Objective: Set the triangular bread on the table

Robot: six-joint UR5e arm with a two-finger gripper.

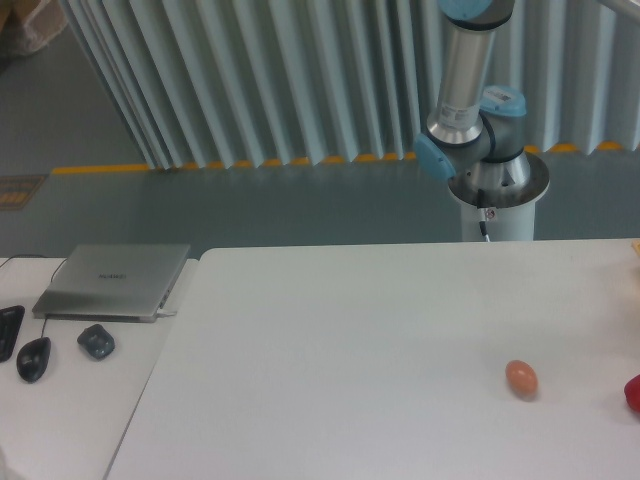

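The triangular bread is out of view. The large white table (350, 340) fills the lower right of the frame. Behind its far edge rises the arm's base and lower links (470, 120); the upper arm leaves the frame at the top right, so the gripper is not in view.
A small orange-brown egg (521, 378) lies on the table at the right. A red item (633, 393) is cut off by the right edge. On the smaller desk at left sit a closed laptop (113, 281) and two mice (96, 341).
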